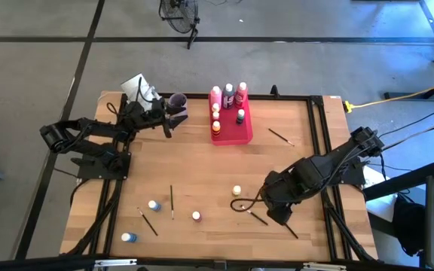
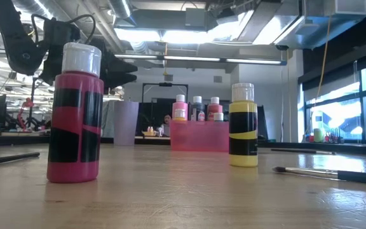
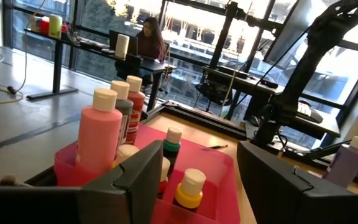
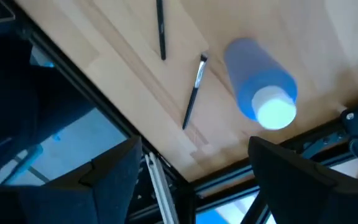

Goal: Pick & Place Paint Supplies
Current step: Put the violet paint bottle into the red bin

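Yellow bottle (image 1: pixel 236 190), beside the wide-open, empty right gripper (image 1: pixel 257 202): light, rigid, smooth plastic; judged best gripped across its body below the cap.

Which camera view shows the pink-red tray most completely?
The high view: the whole tray is seen from above. The low view shows only one wall, the left wrist view a near part, the right wrist view none.
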Action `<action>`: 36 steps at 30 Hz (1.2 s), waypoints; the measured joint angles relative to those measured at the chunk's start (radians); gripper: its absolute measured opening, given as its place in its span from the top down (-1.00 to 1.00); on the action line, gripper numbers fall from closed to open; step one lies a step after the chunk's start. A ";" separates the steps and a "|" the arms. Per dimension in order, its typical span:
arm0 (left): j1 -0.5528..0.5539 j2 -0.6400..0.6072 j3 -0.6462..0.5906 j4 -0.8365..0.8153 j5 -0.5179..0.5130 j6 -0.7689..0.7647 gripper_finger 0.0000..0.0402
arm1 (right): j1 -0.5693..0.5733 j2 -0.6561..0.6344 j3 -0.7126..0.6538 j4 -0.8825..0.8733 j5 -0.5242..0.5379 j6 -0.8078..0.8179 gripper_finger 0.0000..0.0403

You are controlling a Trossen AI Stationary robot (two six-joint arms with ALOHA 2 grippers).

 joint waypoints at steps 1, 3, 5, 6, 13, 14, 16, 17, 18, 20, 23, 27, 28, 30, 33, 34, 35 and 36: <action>0.000 0.000 0.000 0.000 0.000 0.000 -0.01 | -0.002 0.000 0.000 0.000 0.000 0.015 -0.49; 0.000 0.000 0.000 0.000 0.000 -0.001 -0.01 | -0.012 0.000 0.000 0.000 0.011 0.032 -0.49; 0.000 0.000 0.000 0.000 -0.004 -0.001 -0.01 | -0.015 -0.011 -0.002 0.001 0.045 0.000 -0.49; 0.000 0.000 0.000 0.001 -0.005 -0.001 -0.01 | -0.015 -0.023 -0.002 0.000 0.059 -0.012 -0.49; 0.000 0.000 0.000 0.001 -0.007 -0.002 -0.01 | 0.002 -0.235 -0.067 0.001 0.190 0.098 -0.49; 0.000 0.000 0.000 0.001 -0.007 -0.002 -0.01 | 0.006 -0.279 -0.093 -0.001 0.206 0.145 -0.49; 0.000 0.000 0.000 0.001 -0.007 -0.002 -0.01 | 0.018 -0.363 -0.156 0.000 0.217 0.240 -0.49; 0.000 0.000 0.000 0.001 -0.007 -0.002 -0.01 | 0.024 -0.399 -0.189 -0.002 0.216 0.288 -0.49; 0.000 0.000 0.000 -0.001 -0.007 -0.002 -0.01 | 0.029 -0.431 -0.225 -0.001 0.216 0.337 -0.49; 0.000 0.000 0.000 -0.001 -0.007 -0.001 -0.01 | 0.042 -0.476 -0.286 -0.003 0.207 0.410 -0.49; 0.000 0.000 0.000 -0.001 -0.007 -0.001 -0.01 | 0.052 -0.499 -0.362 0.001 0.150 0.455 -0.49; 0.000 0.000 0.000 -0.001 -0.007 0.001 -0.01 | 0.050 -0.492 -0.420 0.030 0.165 0.425 -0.49; 0.000 0.000 0.000 -0.001 -0.008 0.001 -0.01 | 0.049 -0.489 -0.430 0.046 0.187 0.406 -0.49; 0.000 0.000 0.000 -0.001 -0.008 0.001 -0.01 | 0.048 -0.480 -0.442 0.090 0.211 0.369 -0.49; 0.000 0.000 0.000 -0.001 -0.008 0.001 -0.01 | 0.060 -0.467 -0.449 0.167 0.216 0.327 -0.49; 0.000 0.000 0.000 -0.001 -0.008 0.001 -0.01 | 0.063 -0.460 -0.449 0.191 0.216 0.299 -0.49; 0.000 0.000 0.000 -0.001 -0.008 0.001 -0.01 | 0.064 -0.454 -0.449 0.217 0.216 0.266 -0.49; 0.000 0.000 0.000 -0.001 -0.008 0.001 -0.01 | 0.067 -0.449 -0.449 0.239 0.216 0.232 -0.49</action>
